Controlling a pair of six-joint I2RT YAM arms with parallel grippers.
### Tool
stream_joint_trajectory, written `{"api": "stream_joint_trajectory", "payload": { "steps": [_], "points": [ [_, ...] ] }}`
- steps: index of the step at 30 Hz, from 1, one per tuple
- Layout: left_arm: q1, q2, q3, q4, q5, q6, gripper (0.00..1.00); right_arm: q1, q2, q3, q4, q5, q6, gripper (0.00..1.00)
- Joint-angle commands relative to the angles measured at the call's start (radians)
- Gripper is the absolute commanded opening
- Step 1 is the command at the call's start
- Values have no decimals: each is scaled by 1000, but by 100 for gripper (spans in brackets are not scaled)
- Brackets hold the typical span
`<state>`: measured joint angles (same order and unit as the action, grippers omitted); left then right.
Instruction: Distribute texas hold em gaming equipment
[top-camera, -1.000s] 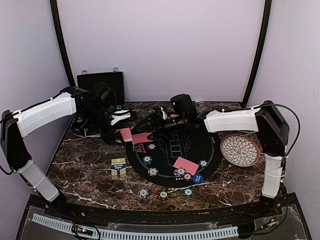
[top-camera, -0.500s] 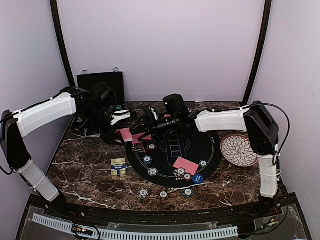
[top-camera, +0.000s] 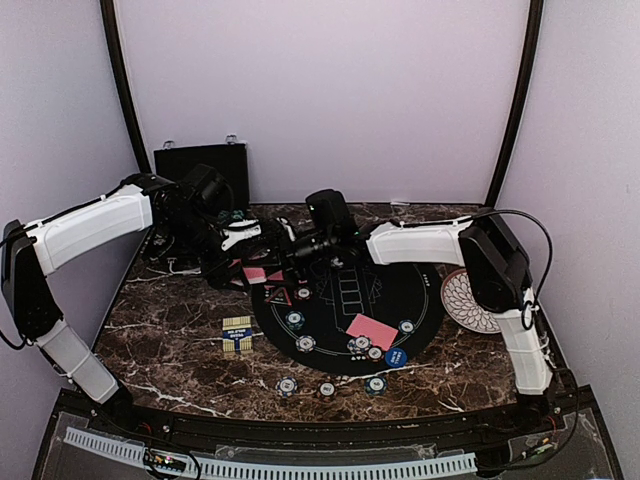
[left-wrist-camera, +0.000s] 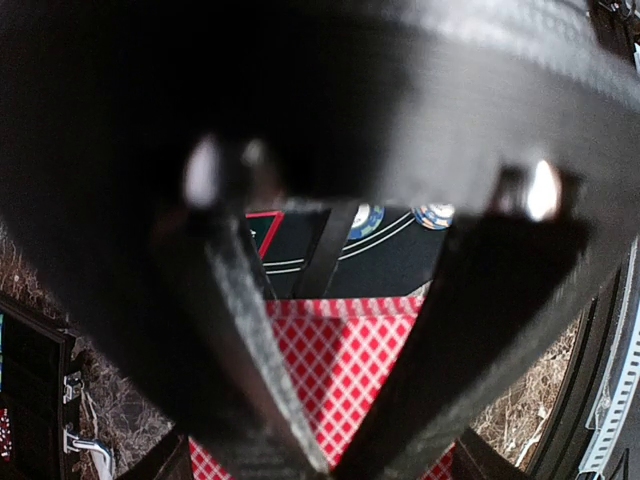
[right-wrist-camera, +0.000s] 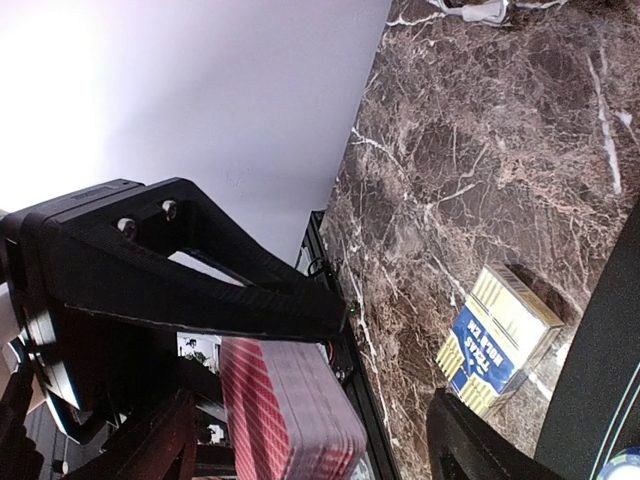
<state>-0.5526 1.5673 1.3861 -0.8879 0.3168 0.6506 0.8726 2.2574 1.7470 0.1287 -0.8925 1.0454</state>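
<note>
My left gripper is shut on a deck of red-backed playing cards, held just above the left rim of the round black mat. My right gripper has reached across to it and stands open, one finger on each side of the deck without touching it. Two red cards, striped poker chips and a blue button disc lie on the mat. Three more chips sit on the marble near the front edge.
A yellow and blue card box lies on the marble left of the mat. The black case stands open at the back left. A white petal-pattern plate sits at the right, partly behind my right arm.
My right arm has swung left across the mat until its fingers straddle the deck in my left gripper. Its jaws have narrowed a little. The left arm has held still.
</note>
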Motion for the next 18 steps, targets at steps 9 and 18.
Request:
{"api": "stream_joint_trajectory", "payload": {
  "steps": [9, 18],
  "points": [
    [5, -37, 24, 3, 17, 20, 0, -21, 44, 26, -61, -19, -7, 72],
    [5, -40, 24, 6, 10, 23, 0, -66, -34, -62, -101, 1, -64, 66]
  ]
}}
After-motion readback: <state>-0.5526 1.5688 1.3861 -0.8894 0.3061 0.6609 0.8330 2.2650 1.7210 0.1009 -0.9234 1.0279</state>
